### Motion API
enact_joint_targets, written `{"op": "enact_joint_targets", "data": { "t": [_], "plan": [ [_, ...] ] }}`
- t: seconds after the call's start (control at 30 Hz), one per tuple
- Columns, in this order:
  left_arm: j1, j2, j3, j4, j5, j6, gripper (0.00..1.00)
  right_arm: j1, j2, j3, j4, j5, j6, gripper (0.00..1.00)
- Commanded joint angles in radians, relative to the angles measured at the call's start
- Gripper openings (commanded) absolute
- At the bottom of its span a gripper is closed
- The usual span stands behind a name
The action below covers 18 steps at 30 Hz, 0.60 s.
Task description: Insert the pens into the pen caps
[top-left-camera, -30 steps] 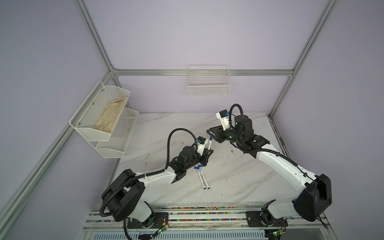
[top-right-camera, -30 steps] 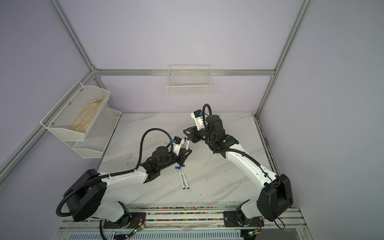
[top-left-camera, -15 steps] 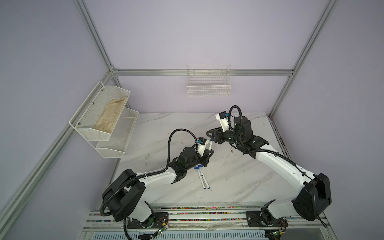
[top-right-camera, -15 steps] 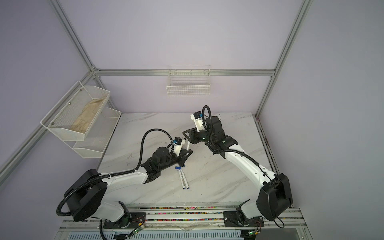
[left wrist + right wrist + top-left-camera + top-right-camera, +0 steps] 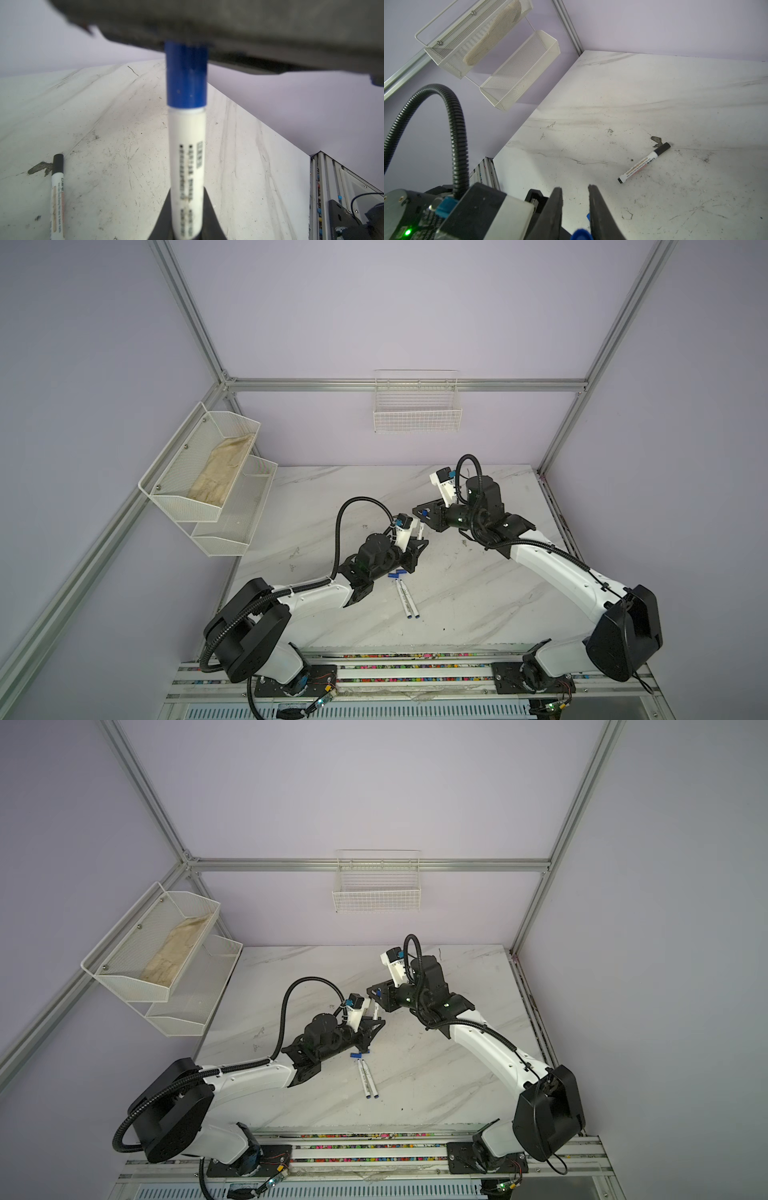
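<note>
My left gripper (image 5: 186, 193) is shut on a white-barrelled pen (image 5: 186, 155) that points up and away from it. A blue pen cap (image 5: 187, 76) sits on the pen's far end, and its top runs in under my right gripper (image 5: 422, 512). In the right wrist view the cap (image 5: 580, 234) lies low between the fingers of the right gripper (image 5: 575, 191), which is still closing round it. Two uncapped pens (image 5: 405, 599) lie side by side on the table with two loose blue caps (image 5: 397, 573) just beyond them. A black-capped pen (image 5: 643, 164) lies apart.
A two-tier white mesh shelf (image 5: 208, 472) hangs on the left wall and a wire basket (image 5: 415, 414) on the back wall. The arms' mounting rail (image 5: 374, 672) runs along the marble table's front edge. A dark smear (image 5: 656, 140) marks the table by the black-capped pen.
My right gripper has moved left and down to the tip of the pen in the left gripper, and its jaws have narrowed round the blue cap. The left arm has barely moved.
</note>
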Motion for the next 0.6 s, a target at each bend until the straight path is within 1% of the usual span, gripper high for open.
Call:
{"op": "enact_joint_targets", "data": {
  "t": [0.0, 0.03, 0.13, 0.17, 0.23, 0.3, 0.33, 0.4, 0.43, 0.5, 0.57],
  "plan": [
    [0.002, -0.016, -0.034, 0.058, -0.007, -0.011, 0.00, -0.001, 0.009, -0.017, 0.001, -0.033, 0.001, 0.19],
    [0.001, -0.019, -0.034, 0.064, -0.010, -0.014, 0.00, -0.001, 0.009, -0.021, 0.000, -0.034, 0.001, 0.16],
    [0.002, -0.032, -0.034, 0.111, -0.015, -0.029, 0.00, -0.001, 0.012, -0.042, -0.004, -0.052, 0.001, 0.02],
    [0.002, -0.040, -0.029, 0.133, -0.025, -0.038, 0.00, -0.001, 0.015, -0.048, -0.007, -0.064, 0.001, 0.00],
    [0.013, -0.052, -0.013, 0.174, -0.035, -0.055, 0.00, -0.001, 0.026, -0.060, -0.012, -0.090, 0.007, 0.00],
    [0.039, -0.052, 0.007, 0.233, -0.036, -0.086, 0.00, -0.001, 0.049, -0.052, -0.053, -0.098, -0.001, 0.00],
    [0.057, -0.083, 0.016, 0.263, -0.032, -0.105, 0.00, -0.001, 0.063, -0.039, -0.102, -0.094, -0.038, 0.00],
    [0.113, -0.101, 0.032, 0.344, -0.016, -0.168, 0.00, -0.001, 0.098, -0.014, -0.203, -0.080, -0.099, 0.00],
    [0.147, -0.108, 0.036, 0.391, -0.001, -0.206, 0.00, -0.001, 0.110, -0.012, -0.230, -0.106, -0.111, 0.00],
    [0.217, -0.121, 0.039, 0.464, 0.024, -0.276, 0.00, -0.001, 0.113, -0.020, -0.242, -0.151, -0.092, 0.00],
    [0.282, -0.132, 0.042, 0.520, 0.058, -0.335, 0.00, -0.007, 0.125, -0.022, -0.258, -0.224, -0.068, 0.00]
  ]
}}
